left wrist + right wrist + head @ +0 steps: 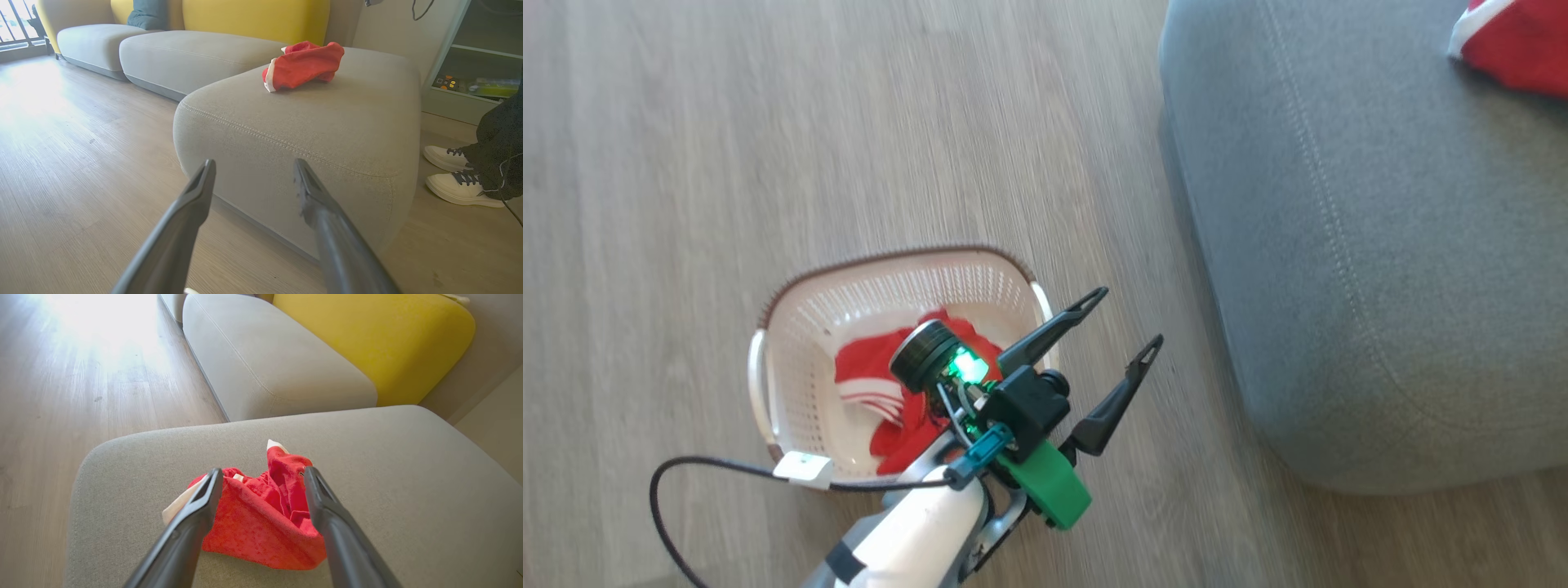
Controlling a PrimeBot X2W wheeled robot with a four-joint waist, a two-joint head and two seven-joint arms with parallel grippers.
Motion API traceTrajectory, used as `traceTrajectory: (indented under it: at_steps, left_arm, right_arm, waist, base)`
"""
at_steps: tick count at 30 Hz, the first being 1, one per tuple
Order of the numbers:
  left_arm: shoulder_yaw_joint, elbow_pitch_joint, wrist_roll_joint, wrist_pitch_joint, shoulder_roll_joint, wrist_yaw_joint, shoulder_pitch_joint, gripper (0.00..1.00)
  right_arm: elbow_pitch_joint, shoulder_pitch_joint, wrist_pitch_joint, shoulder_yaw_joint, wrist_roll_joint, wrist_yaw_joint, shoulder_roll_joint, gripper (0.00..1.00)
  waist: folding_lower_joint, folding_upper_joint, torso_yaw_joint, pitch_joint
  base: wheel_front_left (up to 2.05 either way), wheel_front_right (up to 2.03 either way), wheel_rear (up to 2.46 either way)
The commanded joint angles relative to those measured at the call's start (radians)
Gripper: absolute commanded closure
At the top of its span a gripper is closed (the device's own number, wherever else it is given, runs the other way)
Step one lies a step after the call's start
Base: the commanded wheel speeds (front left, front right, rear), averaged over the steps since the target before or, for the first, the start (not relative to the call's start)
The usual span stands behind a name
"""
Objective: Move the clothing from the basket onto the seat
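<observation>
A cream basket [890, 257] stands on the wooden floor with one red and white piece of clothing [874, 384] crumpled inside. My left gripper [1127, 317] hovers open over the basket's right edge, fingers pointing toward the grey seat [1339, 204]. The left wrist view has that gripper [254, 163] empty, facing the seat's [306, 122] corner. A second red garment [304, 65] lies bunched on the seat top; its edge shows at the head view's top right [1515, 41]. My right gripper [263, 471] is open and still short of this garment [261, 522], pointing toward it.
A person's white shoes [461, 188] and dark trouser leg stand on the floor to the right of the seat. More grey cushions [184, 57] and yellow backrests [257, 18] lie beyond. A shelf unit [478, 81] is at the far right. A black cable [662, 506] loops near the basket.
</observation>
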Motion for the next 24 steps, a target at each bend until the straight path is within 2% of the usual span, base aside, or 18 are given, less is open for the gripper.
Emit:
traceTrajectory:
  at_steps: [1,10,13,14,17,18,21,24]
  left_arm:
    - [0.032,-0.039,-0.012,-0.005,-0.013,0.012,0.002,0.00]
    - [0.099,-0.049,-0.046,-0.005,-0.014,0.054,0.063,0.00]
    - [0.139,-0.045,-0.067,-0.005,-0.014,0.063,0.089,0.00]
    - [0.165,-0.044,-0.069,-0.005,-0.014,0.067,0.100,0.00]
    - [0.205,-0.058,-0.070,-0.005,-0.014,0.080,0.109,0.00]
    - [0.205,-0.058,-0.070,-0.005,-0.014,0.080,0.109,0.00]
    - [0.249,-0.074,-0.071,-0.005,-0.014,0.102,0.119,0.00]
    - [0.298,-0.088,-0.067,-0.005,-0.014,0.123,0.126,0.00]
  right_arm:
    - [-0.027,0.008,-0.025,0.027,0.018,0.000,-0.005,0.00]
    - [-0.064,0.036,-0.182,0.261,0.203,0.000,0.068,0.00]
    - [-0.155,0.092,-0.198,0.374,0.305,0.000,0.093,0.00]
    - [-0.263,0.158,-0.201,0.471,0.418,0.000,0.104,0.00]
    - [-0.462,0.286,-0.202,0.615,0.587,0.000,0.026,0.00]
    - [-0.462,0.286,-0.202,0.615,0.587,0.000,0.026,0.00]
    - [-0.664,0.402,-0.203,0.685,0.731,0.000,-0.068,0.00]
    - [-0.829,0.503,-0.203,0.691,0.805,0.000,-0.126,0.00]
  waist:
    - [0.0001,-0.0001,0.016,-0.060]
    - [0.0001,-0.0001,0.036,-0.189]
    - [0.0001,-0.0001,0.046,-0.226]
    - [0.0001,-0.0001,0.054,-0.245]
    - [0.0001,-0.0001,0.073,-0.264]
    - [0.0001,-0.0001,0.073,-0.264]
    - [0.0001,-0.0001,0.093,-0.278]
    - [0.0001,-0.0001,0.110,-0.283]
  base:
    - [0.00,0.00,0.00]
    - [0.00,0.00,0.00]
    - [0.00,0.00,0.00]
    - [0.00,0.00,0.00]
    - [0.00,0.00,0.00]
    - [0.00,0.00,0.00]
    - [0.00,0.00,0.00]
    - [0.00,0.00,0.00]
